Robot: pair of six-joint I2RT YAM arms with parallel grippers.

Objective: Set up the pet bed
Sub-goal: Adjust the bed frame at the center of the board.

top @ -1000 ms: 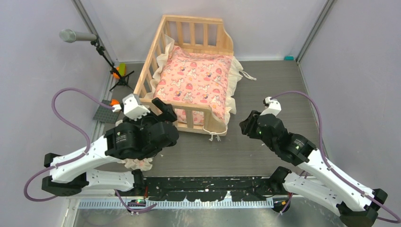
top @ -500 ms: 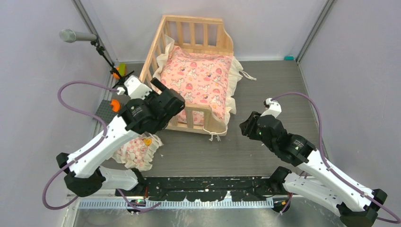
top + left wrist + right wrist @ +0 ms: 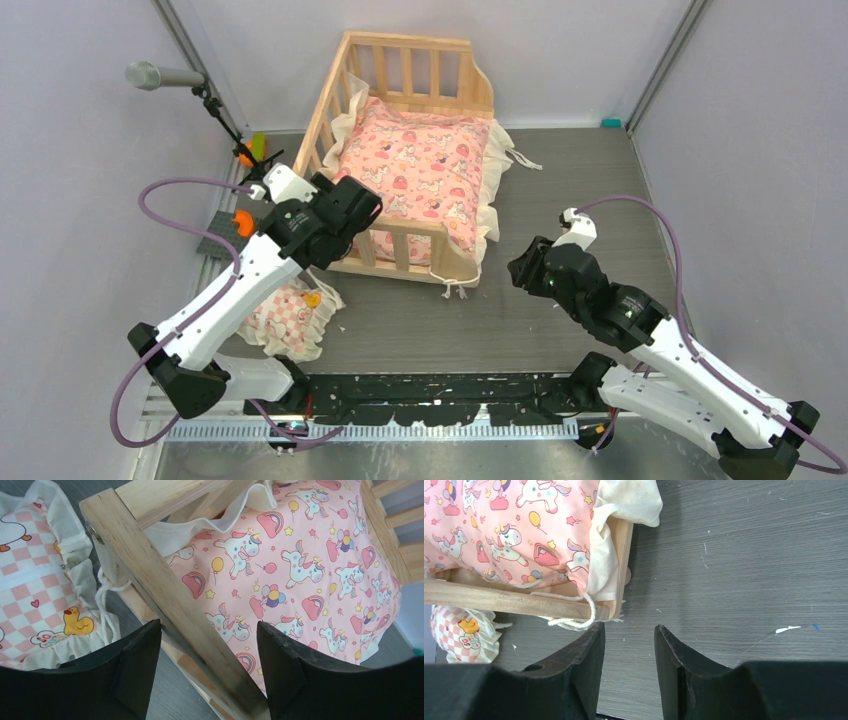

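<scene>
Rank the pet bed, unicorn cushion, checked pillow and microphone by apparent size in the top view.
Largest to smallest:
pet bed
unicorn cushion
checked pillow
microphone
The left arm hides part of the pillow.

No lettering can be read for certain. A small printed mark [image 3: 45, 639] is seen on the checked pillow [image 3: 30, 580], at eight o'clock from its duck [image 3: 77, 622], but is too blurred to be made out.

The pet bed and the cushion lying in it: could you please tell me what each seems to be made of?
Pet bed: pale wood, apparently bare or only lightly finished; it looks matte, with grain lines showing along the rail.
Cushion: soft woven fabric, possibly cotton, with a pink unicorn print and a cream frill; it wrinkles and folds limply over the frame.
</scene>
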